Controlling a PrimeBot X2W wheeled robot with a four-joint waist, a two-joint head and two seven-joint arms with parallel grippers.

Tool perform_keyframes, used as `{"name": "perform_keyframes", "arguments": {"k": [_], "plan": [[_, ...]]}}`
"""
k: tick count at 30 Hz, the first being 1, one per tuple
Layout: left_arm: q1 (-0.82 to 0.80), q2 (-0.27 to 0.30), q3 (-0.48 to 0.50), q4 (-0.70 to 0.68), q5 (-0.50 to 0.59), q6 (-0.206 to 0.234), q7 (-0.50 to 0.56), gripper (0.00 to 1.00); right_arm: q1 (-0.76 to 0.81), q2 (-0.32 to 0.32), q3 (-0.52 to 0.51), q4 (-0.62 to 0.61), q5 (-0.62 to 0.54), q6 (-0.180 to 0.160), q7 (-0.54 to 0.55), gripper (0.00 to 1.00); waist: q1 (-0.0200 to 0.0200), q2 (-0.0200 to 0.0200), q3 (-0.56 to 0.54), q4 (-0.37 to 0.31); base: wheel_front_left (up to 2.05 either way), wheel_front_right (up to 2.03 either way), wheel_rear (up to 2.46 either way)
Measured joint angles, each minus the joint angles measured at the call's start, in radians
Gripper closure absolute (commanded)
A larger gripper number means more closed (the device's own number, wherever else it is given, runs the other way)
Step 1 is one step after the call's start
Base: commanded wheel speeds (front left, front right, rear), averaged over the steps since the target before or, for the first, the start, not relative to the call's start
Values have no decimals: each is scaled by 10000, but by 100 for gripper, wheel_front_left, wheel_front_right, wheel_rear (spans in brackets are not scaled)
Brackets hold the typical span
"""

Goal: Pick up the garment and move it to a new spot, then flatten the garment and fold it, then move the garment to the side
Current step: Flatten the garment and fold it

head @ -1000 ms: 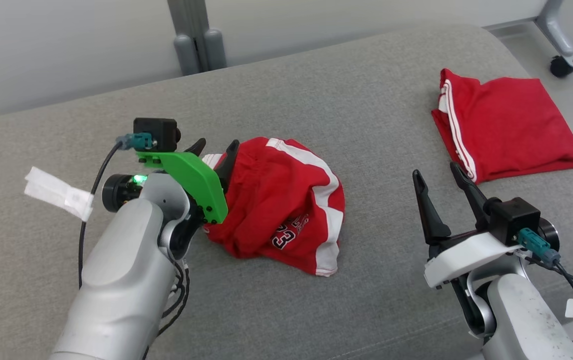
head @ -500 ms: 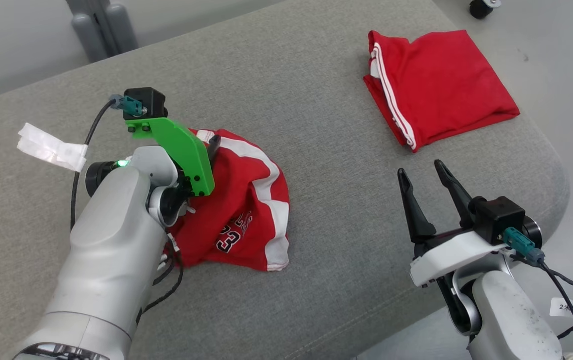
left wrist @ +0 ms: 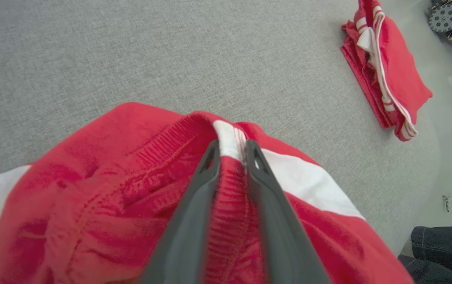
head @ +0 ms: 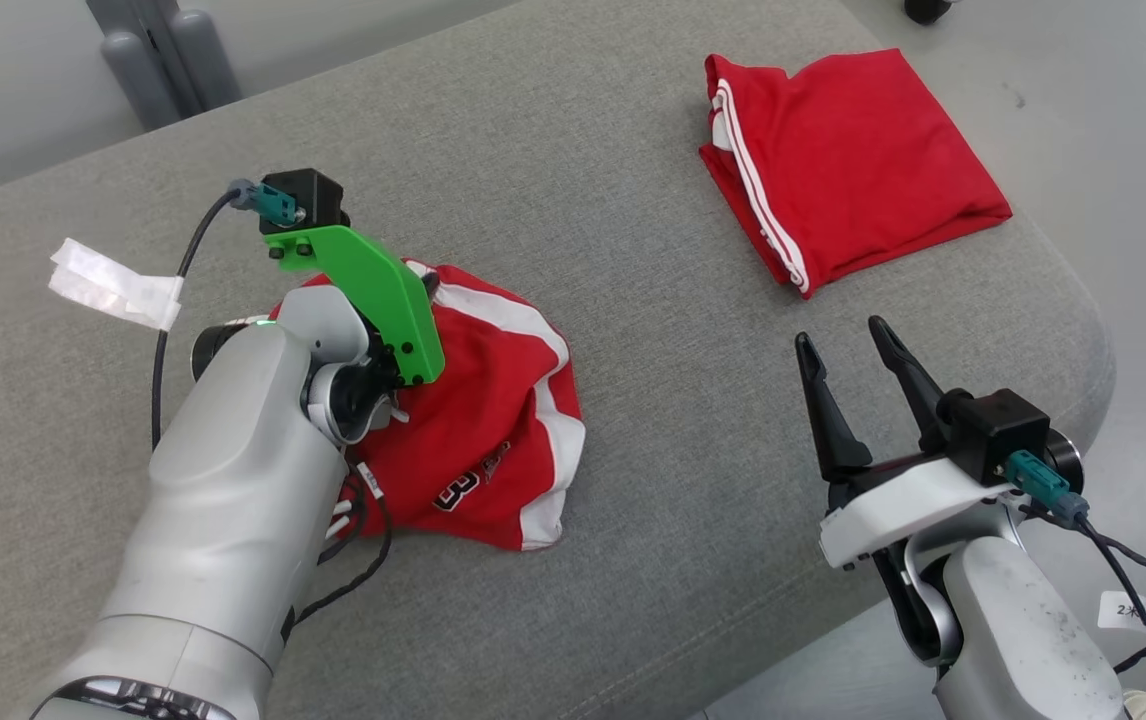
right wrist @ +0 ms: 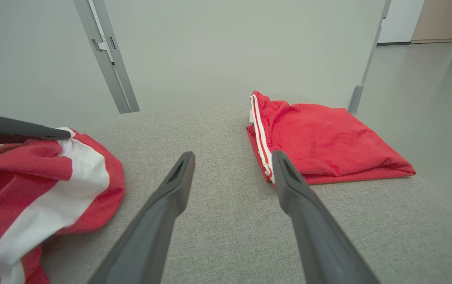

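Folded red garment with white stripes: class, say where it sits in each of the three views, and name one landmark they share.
Head view: the folded garment lies at upper right.
Left wrist view: the folded garment is in the upper right corner.
Right wrist view: the folded garment is right of centre.
Shared landmark: the crumpled garment with a broad white band, seen in all three views.
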Motion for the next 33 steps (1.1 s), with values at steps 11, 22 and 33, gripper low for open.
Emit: {"name": "perform_keyframes", "arguments": {"k": [11, 22, 33], "plan": [[-707, -12, -278, -1918, -938, -213, -3344, 100, -17, -215, -105, -207, -146, 0, -31, 0, 0, 0, -62, 780, 0, 0, 0], [-1685, -4, -1465, -3689, -2909, -290, -5191, 100, 11, -360, -38, -334, -219, 0, 67, 0, 0, 0, -426, 2002, 0, 0, 0], [1494, 685, -3024, -3294, -3193, -228, -4504, 100, 222, -426, -182, -531, -167, 0, 247, 0, 0, 0, -606, 3305, 0, 0, 0]]}}
